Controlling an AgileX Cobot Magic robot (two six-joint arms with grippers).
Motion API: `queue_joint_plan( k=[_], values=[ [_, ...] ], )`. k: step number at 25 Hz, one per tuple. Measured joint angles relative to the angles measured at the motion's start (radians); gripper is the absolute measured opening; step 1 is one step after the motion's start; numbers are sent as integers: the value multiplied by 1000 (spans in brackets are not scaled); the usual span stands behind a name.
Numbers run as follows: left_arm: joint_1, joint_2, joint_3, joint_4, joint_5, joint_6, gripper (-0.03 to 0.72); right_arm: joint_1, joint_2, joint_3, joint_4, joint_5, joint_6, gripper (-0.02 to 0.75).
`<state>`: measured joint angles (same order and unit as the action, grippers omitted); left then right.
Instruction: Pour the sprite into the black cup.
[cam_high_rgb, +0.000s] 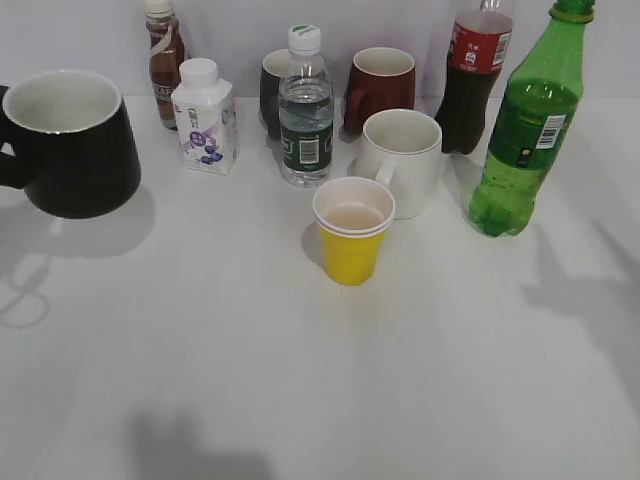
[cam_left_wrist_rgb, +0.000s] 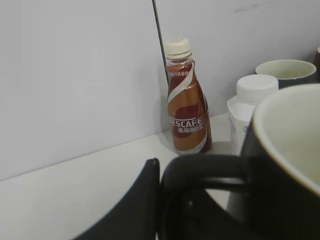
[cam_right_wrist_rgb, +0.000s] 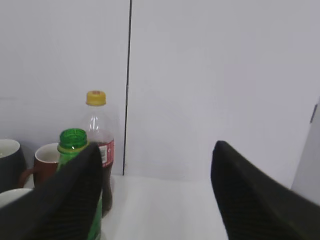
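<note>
The black cup (cam_high_rgb: 75, 150) is at the far left of the exterior view, white inside, handle at the picture's edge. In the left wrist view my left gripper (cam_left_wrist_rgb: 150, 200) is shut on the handle of the black cup (cam_left_wrist_rgb: 285, 165); both fingers show. The cup is lifted off the table. The sprite (cam_high_rgb: 525, 130) stands upright at the far right, its cap on. In the right wrist view my right gripper (cam_right_wrist_rgb: 157, 150) is open and empty. The sprite (cam_right_wrist_rgb: 73, 142) is just beyond its left finger, not between the jaws.
A yellow paper cup (cam_high_rgb: 352, 235) and a white mug (cam_high_rgb: 402, 160) stand mid-table. Behind them are a coffee bottle (cam_high_rgb: 164, 60), a milk carton (cam_high_rgb: 205, 118), a water bottle (cam_high_rgb: 305, 110), a dark mug (cam_high_rgb: 272, 90), a red mug (cam_high_rgb: 380, 85) and a cola bottle (cam_high_rgb: 475, 80).
</note>
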<state>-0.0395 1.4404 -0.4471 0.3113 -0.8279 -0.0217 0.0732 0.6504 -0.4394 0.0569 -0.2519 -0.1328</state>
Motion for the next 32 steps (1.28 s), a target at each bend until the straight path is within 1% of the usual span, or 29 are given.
queue_joint_plan(
  k=[7, 12, 17, 20, 23, 24, 28, 32],
  values=[
    [0, -59, 0, -3, 28, 0, 45, 1, 232, 71, -14, -160, 39, 502],
    [0, -60, 0, -4, 34, 0, 45, 10, 341, 120, -122, -243, 63, 502],
    [0, -60, 0, -4, 39, 0, 45, 39, 452, 127, -253, -278, 146, 503],
    [0, -60, 0, -4, 42, 0, 45, 72, 532, 128, -312, -370, 194, 541],
    [0, -60, 0, -4, 42, 0, 45, 87, 618, 128, -329, -482, 204, 611],
    [0, -60, 0, -4, 42, 0, 45, 89, 643, 126, -330, -507, 206, 623],
    [0, -60, 0, -4, 42, 0, 45, 89, 760, 76, -332, -582, 236, 641],
    [0, -60, 0, -4, 42, 0, 45, 89, 873, -26, -335, -599, 286, 642]
  ],
)
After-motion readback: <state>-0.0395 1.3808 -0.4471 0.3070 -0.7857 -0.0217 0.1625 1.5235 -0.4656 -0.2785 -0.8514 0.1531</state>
